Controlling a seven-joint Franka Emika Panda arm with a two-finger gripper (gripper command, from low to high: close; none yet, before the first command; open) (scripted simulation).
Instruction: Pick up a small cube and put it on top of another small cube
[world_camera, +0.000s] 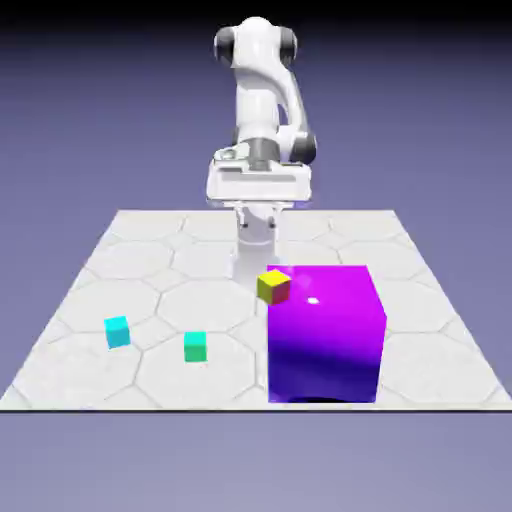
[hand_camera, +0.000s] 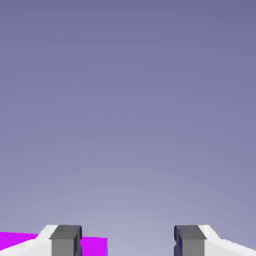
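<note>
Open claw (hand_camera: 128, 240), nothing between its tips; orange cube out of sight.
It may sit behind the purple block (world_camera: 325, 325), which reaches near the tabletop's (world_camera: 80, 380) front edge. Judging by its small neighbours, it should be light and stiff (no squashing worries); pinch opposite side faces squarely, at mid-height, lest it twist.

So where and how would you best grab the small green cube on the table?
Probably from straight above, with the fingers on two opposite upright sides. The small green cube sits flat on its base, and nothing touches its sides or covers its top. The big purple cube stands apart from it.
</note>
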